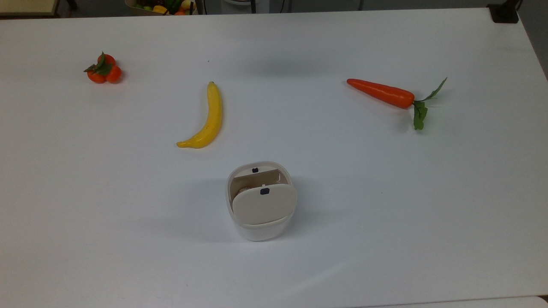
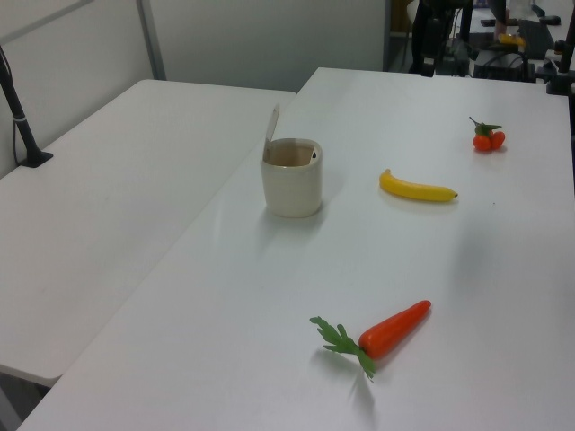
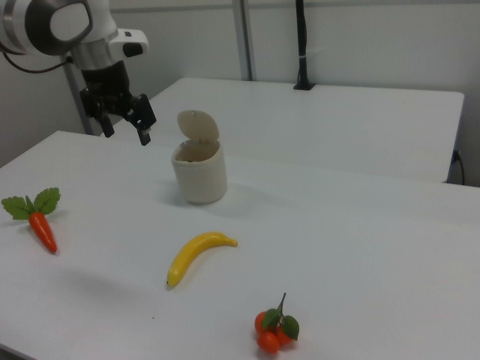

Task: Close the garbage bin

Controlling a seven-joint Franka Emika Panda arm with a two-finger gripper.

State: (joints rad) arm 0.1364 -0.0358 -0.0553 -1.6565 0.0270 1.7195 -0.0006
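The garbage bin (image 1: 260, 222), a small white rounded-square plastic tub, stands near the middle of the white tabletop (image 1: 385, 192) with its beige-cream hinged lid (image 1: 264, 205) tipped up on its hinge, so the mouth is open and the job is not yet done. The black two-finger claw (image 3: 125, 122) hangs in the air to the right view's left of the bin, well apart from it, fingers spread and empty. A yellow plastic banana (image 1: 206, 119), an orange toy carrot (image 1: 381, 93) and a cluster of small red tomatoes lie scattered around, clear of the bin.
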